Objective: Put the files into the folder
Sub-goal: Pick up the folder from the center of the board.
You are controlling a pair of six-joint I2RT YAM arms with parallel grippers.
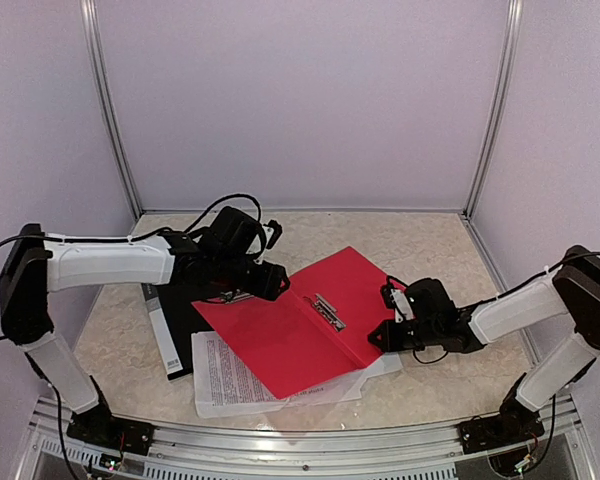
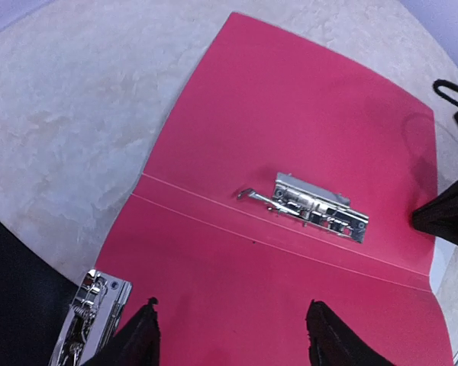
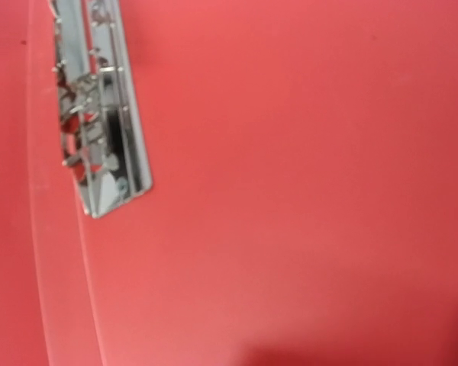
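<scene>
A red folder (image 1: 300, 320) lies open on the table, its metal clip (image 1: 328, 311) along the spine. It rests partly on the files (image 1: 230, 385), white sheets with printed text that stick out under its near edge. My left gripper (image 1: 270, 284) hovers over the folder's left cover. In the left wrist view that gripper (image 2: 233, 335) is open, with the red cover (image 2: 290, 137) and the clip (image 2: 313, 207) beneath it. My right gripper (image 1: 384, 336) sits low at the right cover's near edge. The right wrist view shows only red cover (image 3: 305, 191) and clip (image 3: 99, 114); its fingers are hidden.
A black folder (image 1: 178, 322) lies under the red folder's left side. Pale walls with metal corner posts (image 1: 110, 110) enclose the marble-patterned table (image 1: 420, 250). A metal rail (image 1: 300, 440) runs along the near edge.
</scene>
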